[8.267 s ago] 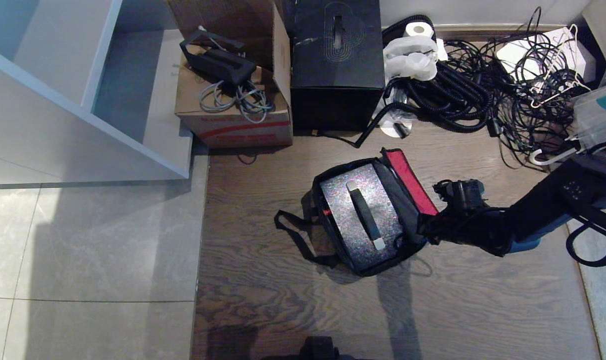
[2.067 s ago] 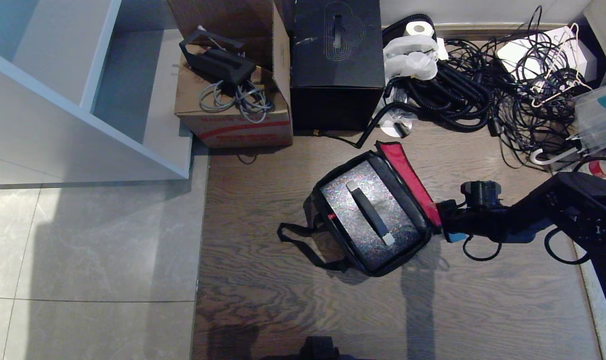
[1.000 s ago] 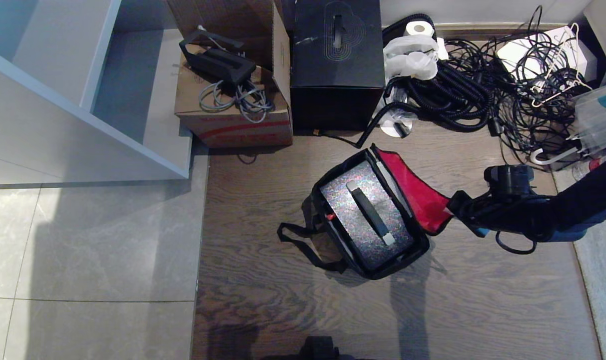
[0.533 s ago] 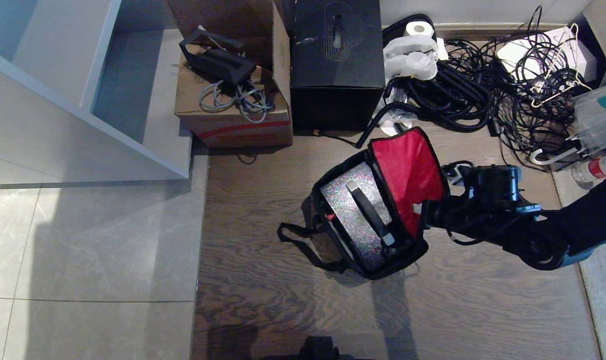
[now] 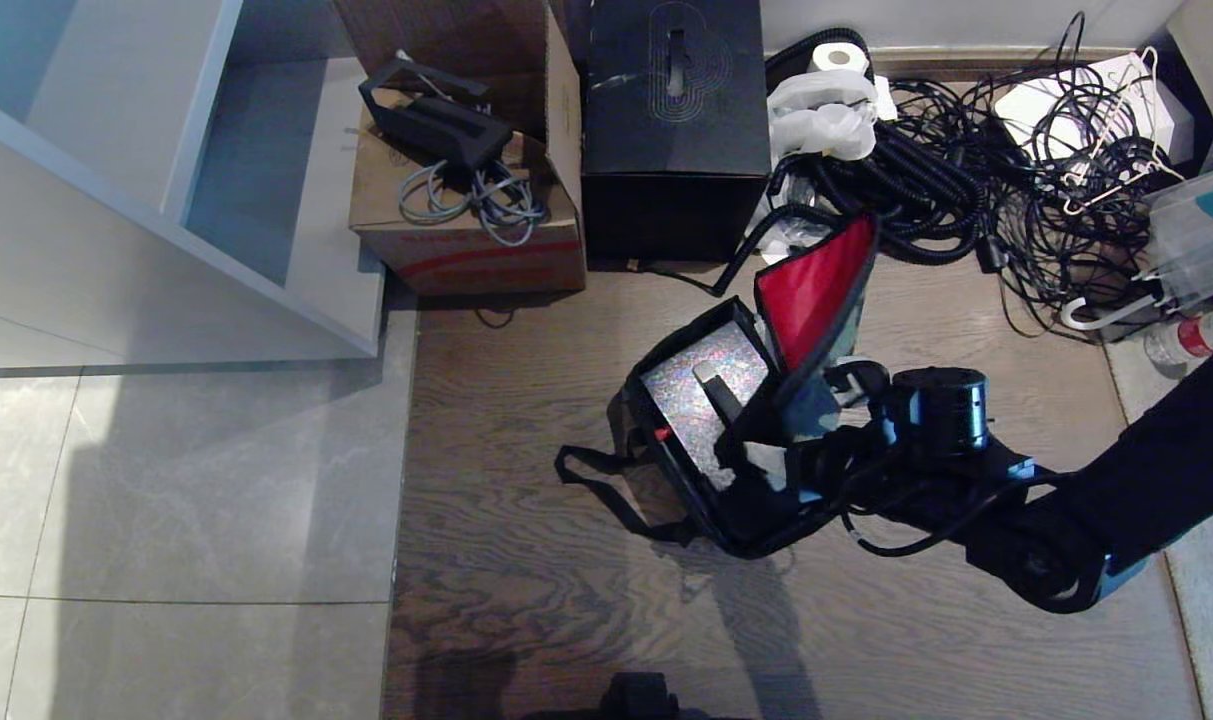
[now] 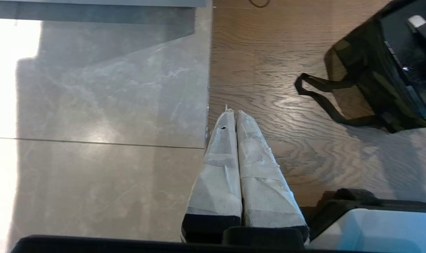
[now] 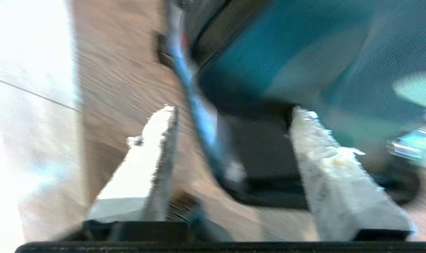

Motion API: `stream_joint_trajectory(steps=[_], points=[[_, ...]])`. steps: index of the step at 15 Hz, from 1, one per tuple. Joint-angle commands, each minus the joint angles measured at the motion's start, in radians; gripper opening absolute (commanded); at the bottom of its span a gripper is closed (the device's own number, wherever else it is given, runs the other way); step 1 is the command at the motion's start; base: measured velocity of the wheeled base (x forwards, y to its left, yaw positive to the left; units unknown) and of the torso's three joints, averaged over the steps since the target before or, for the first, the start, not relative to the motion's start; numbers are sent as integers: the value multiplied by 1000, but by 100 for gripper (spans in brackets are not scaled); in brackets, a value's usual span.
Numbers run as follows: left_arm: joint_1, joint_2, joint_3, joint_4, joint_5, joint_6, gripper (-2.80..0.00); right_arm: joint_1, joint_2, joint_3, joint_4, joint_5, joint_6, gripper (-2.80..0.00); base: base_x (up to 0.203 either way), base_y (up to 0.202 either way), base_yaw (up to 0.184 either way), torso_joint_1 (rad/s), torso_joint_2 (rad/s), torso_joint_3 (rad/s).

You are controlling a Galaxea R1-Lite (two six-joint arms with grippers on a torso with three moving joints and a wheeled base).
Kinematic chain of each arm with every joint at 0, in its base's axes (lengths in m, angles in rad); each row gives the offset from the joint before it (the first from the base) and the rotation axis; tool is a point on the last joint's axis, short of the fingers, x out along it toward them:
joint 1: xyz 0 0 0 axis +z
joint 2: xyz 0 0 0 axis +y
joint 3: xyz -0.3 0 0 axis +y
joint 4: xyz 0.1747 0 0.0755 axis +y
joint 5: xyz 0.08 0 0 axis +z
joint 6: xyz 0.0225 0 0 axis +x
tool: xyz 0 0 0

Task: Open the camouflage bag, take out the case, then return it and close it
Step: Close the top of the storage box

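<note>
The camouflage bag (image 5: pixel 701 508) sits on the wooden floor, its black strap (image 5: pixel 606 492) trailing to the left. Its lid (image 5: pixel 814 285) stands up over the opening, red lining facing the case. The glittery silver case (image 5: pixel 678 392) with a black handle lies inside the bag, partly covered by lid and arm. My right gripper (image 5: pixel 744 468) hovers over the near right part of the bag, open. In the right wrist view the gripper (image 7: pixel 234 112) has its fingers wide apart, with the bag's dark edge (image 7: pixel 262 151) between them. My left gripper (image 6: pixel 234 114) is shut and parked over the floor, away from the bag (image 6: pixel 371 77).
A plain black box (image 5: pixel 674 110) and a cardboard box (image 5: pixel 466 245) stand behind the bag. A tangle of black cables (image 5: pixel 966 180) fills the back right. A white shelf unit (image 5: pixel 166 200) is at the left. A bottle (image 5: pixel 1191 335) lies at the right edge.
The right gripper swung the lid up from the floor side toward the bag's opening, moved left over the bag, and opened its fingers. The left arm stayed still.
</note>
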Motion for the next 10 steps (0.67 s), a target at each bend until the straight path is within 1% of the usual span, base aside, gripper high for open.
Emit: stream_joint_trajectory(steps=[1, 3, 4, 5, 7, 10], points=[[0, -1, 0, -1, 0, -1, -280, 67, 26, -3, -25, -4, 83, 0, 0, 0, 0, 0, 0, 0], [0, 0, 0, -1, 0, -1, -280, 132, 25, 43, -21, -40, 129, 0, 0, 0, 0, 0, 0, 0], [0, 0, 0, -1, 0, -1, -280, 159, 20, 81, -20, -64, 185, 0, 0, 0, 0, 0, 0, 0], [0, 0, 0, -1, 0, -1, -280, 167, -3, 89, -8, -75, 226, 0, 0, 0, 0, 0, 0, 0], [0, 0, 0, -1, 0, -1, -280, 151, -83, 72, 58, -75, 247, 0, 0, 0, 0, 0, 0, 0], [0, 0, 0, -1, 0, -1, -280, 71, -192, 71, 121, -76, 250, 0, 0, 0, 0, 0, 0, 0]])
